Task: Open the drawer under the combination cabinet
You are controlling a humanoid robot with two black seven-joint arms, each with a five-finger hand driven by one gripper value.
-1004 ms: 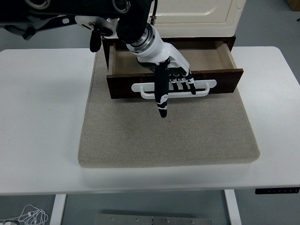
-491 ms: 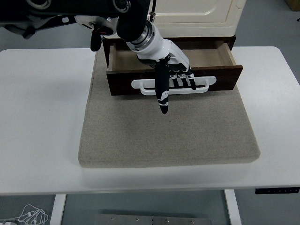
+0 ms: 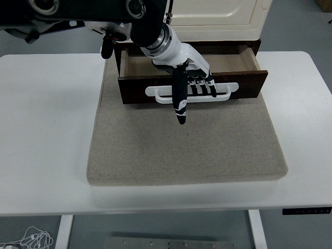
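Note:
The cream combination cabinet (image 3: 218, 13) stands at the back of the table. Its dark wooden drawer (image 3: 246, 83) underneath is pulled out, and the bare wood inside (image 3: 228, 62) shows nothing in it. A white bar handle (image 3: 228, 89) runs across the drawer front. My left hand (image 3: 193, 89) reaches in from the upper left. Its fingers (image 3: 202, 88) are hooked through the handle near the middle. Its thumb (image 3: 180, 104) points down over the mat. The right arm does not show.
A grey felt mat (image 3: 187, 150) lies under the cabinet and drawer and reaches toward the table's near edge. The white table (image 3: 46, 129) extends on both sides of it. My left arm (image 3: 78, 13) crosses the upper left.
The drawer front and my left hand on its handle have shifted slightly back toward the cabinet. The grip looks unchanged.

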